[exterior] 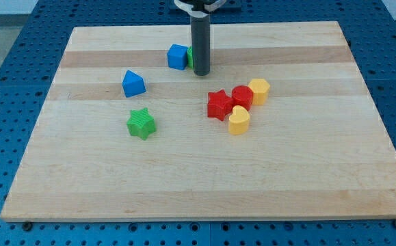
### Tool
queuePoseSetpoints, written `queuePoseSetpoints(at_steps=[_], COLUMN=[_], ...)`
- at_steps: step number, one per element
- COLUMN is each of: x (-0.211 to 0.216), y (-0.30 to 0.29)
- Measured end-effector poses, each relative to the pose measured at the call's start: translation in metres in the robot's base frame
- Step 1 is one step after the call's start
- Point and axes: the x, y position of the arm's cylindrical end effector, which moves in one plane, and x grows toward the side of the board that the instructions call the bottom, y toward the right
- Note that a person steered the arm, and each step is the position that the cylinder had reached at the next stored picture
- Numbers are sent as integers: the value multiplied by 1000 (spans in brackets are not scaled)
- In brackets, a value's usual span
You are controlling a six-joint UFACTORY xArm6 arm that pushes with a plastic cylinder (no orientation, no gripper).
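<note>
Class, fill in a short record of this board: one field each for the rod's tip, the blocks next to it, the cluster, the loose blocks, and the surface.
Tip: my tip sits near the view's top, centre.
Beside tip: blue cube to its left; a green block mostly hidden behind the rod, shape unclear.
Cluster: red star, red cylinder, yellow block, yellow heart, packed together right of centre.
Loose: blue block, green star, at left.
Surface: wooden board.
</note>
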Motion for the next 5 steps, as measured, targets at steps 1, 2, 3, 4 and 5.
queuePoseSetpoints(at_steps=[1, 2, 3, 4, 5], x=[32, 63, 69, 69, 69], y=[-5, -31, -72, -113, -137])
